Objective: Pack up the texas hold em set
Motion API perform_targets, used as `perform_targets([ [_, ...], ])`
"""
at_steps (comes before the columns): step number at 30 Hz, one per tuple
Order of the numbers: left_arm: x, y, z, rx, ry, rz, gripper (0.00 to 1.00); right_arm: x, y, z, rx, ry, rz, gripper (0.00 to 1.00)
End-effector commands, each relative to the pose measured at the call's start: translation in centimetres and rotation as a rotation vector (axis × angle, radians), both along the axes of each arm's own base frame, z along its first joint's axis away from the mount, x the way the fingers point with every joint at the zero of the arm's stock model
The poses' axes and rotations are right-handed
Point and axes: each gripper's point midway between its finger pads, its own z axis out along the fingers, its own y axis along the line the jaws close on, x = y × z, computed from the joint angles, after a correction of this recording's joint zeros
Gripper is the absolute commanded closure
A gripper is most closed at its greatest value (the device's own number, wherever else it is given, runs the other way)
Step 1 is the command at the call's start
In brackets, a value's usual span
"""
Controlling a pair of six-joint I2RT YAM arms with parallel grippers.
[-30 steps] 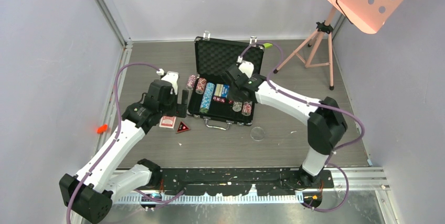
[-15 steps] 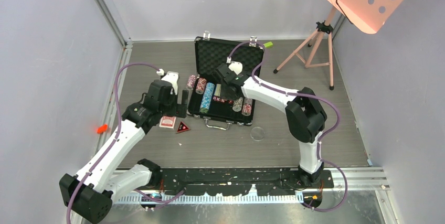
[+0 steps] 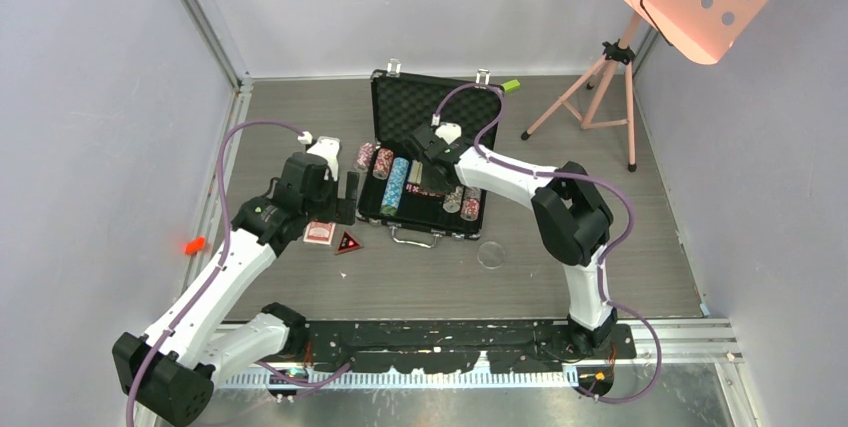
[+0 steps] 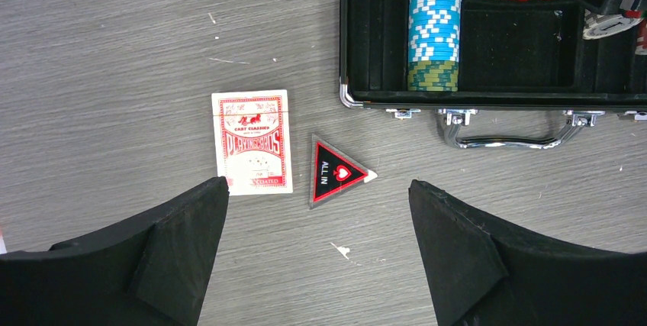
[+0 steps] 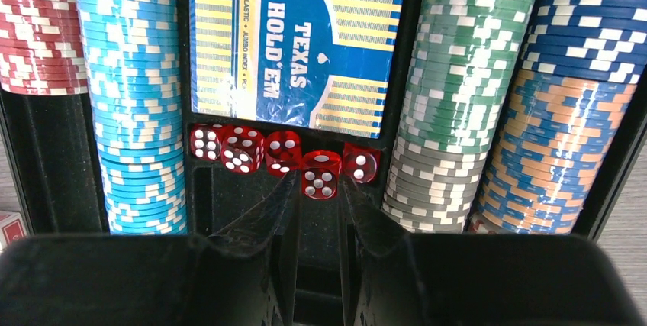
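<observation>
As right jaws flank a die (image 5: 320, 175), deck (image 4: 252, 141) near left jaws

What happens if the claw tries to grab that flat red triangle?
The red triangle lies flat on the table, so its edges are probably hard to pinch. It looks smooth, so a push would likely slide it, not roll it. No corner curls, so it's probably stiff.

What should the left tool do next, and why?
Probably lower straight down: the left tool hangs open above the table with the red triangle about centred under it, outside the open case, beside the card deck.
</observation>
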Motion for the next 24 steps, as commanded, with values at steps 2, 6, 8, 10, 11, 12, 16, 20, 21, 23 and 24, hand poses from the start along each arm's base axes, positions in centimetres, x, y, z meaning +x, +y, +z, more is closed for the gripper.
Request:
perform_targets([
  [2,0.4,-0.2,0.8,-0.021,-0.04,-0.004,0.08,1.5,0.8,0.9,0.024,-0.046,0.0,0.87],
  [6,0.4,-0.2,0.8,-0.019,-0.039,-0.003,0.08,1.6,0.8,0.4,0.019,-0.043,-0.004,0.87],
  [8,0.4,-0.2,0.8,-0.018,-0.038,-0.003,0.08,1.7,0.8,0.3,0.015,-0.044,-0.003,0.87],
  [10,0.4,-0.2,0.7,-0.017,-0.037,-0.003,0.08,1.8,0.7,0.1,0.009,-0.046,-0.005,0.87],
  [11,0.4,-0.2,0.7,-0.017,-0.037,-0.003,0.08,1.8,0.7,0.1,0.008,-0.047,-0.005,0.86],
  [12,0.4,-0.2,0.8,-0.017,-0.038,-0.004,0.08,1.9,0.7,0.0,0.007,-0.046,-0.007,0.86],
  [16,0.5,-0.2,0.8,-0.016,-0.04,-0.005,0.08,1.8,0.8,0.0,0.015,-0.039,-0.004,0.73],
  [20,0.5,-0.1,0.7,-0.013,-0.037,-0.004,0.08,1.7,0.9,0.7,0.028,-0.046,-0.002,0.64],
  [21,0.5,-0.1,0.7,-0.013,-0.037,-0.004,0.08,1.8,0.9,1.0,0.032,-0.051,-0.001,0.64],
  [23,0.5,-0.1,0.6,-0.011,-0.037,-0.004,0.08,1.9,1.0,1.9,0.044,-0.066,0.0,0.62],
  [24,0.5,-0.1,0.6,-0.01,-0.037,-0.004,0.08,1.9,1.0,2.6,0.052,-0.077,0.004,0.61],
])
